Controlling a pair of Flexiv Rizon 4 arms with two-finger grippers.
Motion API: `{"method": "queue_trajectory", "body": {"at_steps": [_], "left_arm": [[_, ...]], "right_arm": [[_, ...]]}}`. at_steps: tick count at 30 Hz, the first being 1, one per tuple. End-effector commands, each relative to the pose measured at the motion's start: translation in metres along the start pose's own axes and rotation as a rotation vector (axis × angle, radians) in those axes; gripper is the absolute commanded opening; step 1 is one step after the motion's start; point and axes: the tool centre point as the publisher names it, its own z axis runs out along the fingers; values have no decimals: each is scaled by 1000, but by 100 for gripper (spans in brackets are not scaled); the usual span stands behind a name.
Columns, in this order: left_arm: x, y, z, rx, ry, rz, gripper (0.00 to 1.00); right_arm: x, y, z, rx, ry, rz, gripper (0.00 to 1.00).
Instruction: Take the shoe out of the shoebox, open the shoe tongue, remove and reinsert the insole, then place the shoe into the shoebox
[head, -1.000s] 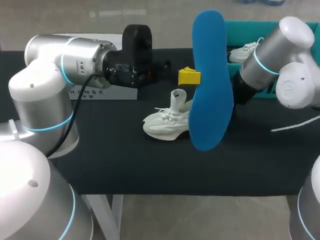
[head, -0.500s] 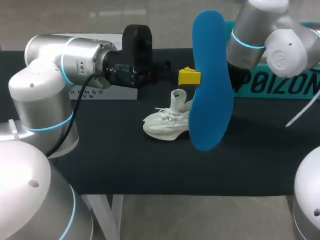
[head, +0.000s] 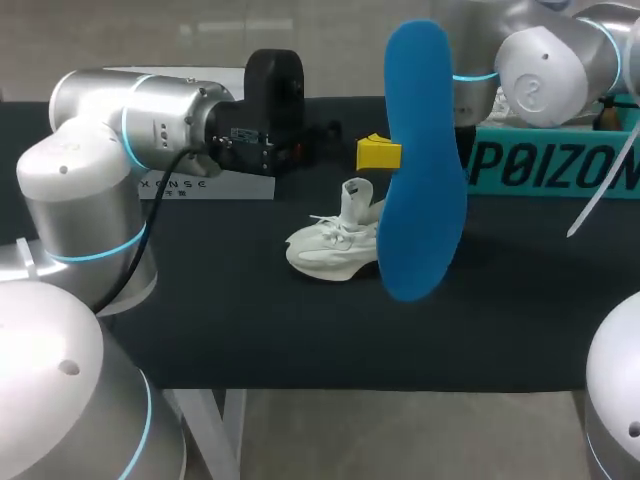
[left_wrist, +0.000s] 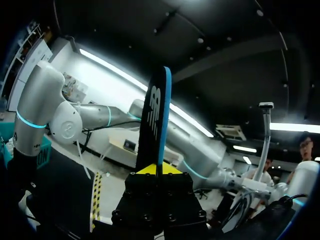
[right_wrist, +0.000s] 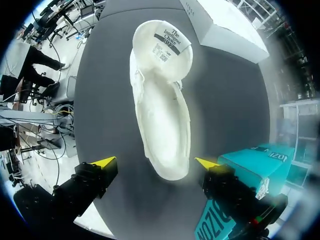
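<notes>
**Status of work.** The shoe (head: 333, 247) is out of the shoebox (head: 553, 166) and stands on its sole on the tabletop (head: 250, 320), near the middle, well apart from the box. In the right wrist view the tongue (right_wrist: 165, 44) is folded back and the shoe's mouth is wide open. The inside shows pale and bare, with no blue in it. I judge the first three steps done: shoe out, tongue open, insole removed.

**Insole.** The insole (head: 422, 160) is off the tabletop, held upright above and just right of the shoe in the head view. My left jaws are clamped on its edge; the left wrist view shows it edge-on, rising straight between the two yellow tips.

**Right side.** My right arm (head: 530, 62) comes in over the shoebox. My right jaws stand apart, over the shoe's heel end, one yellow tip to each side. I cannot tell whether they touch the shoe; nothing is gripped.

**Outstanding.** The insole is not yet back in the shoe, and the shoe is not yet back in the box. I judge the task a little past halfway, with reinsertion as the step in hand.

**Other items.** A white box (right_wrist: 227, 27) sits beyond the shoe's toe end.
</notes>
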Motion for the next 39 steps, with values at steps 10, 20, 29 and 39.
{"method": "queue_trajectory", "body": {"at_steps": [10, 20, 29, 39], "left_arm": [[0, 0, 1, 2, 0, 0, 0], [0, 0, 1, 2, 0, 0, 0], [0, 0, 1, 2, 0, 0, 0], [0, 0, 1, 2, 0, 0, 0]], "right_arm": [[4, 2, -1, 34, -13, 5, 100], [-13, 20, -10, 109, -55, 9, 100], [-41, 53, 4, 178, -98, -36, 100], [-37, 56, 25, 181, -82, -67, 100]]}}
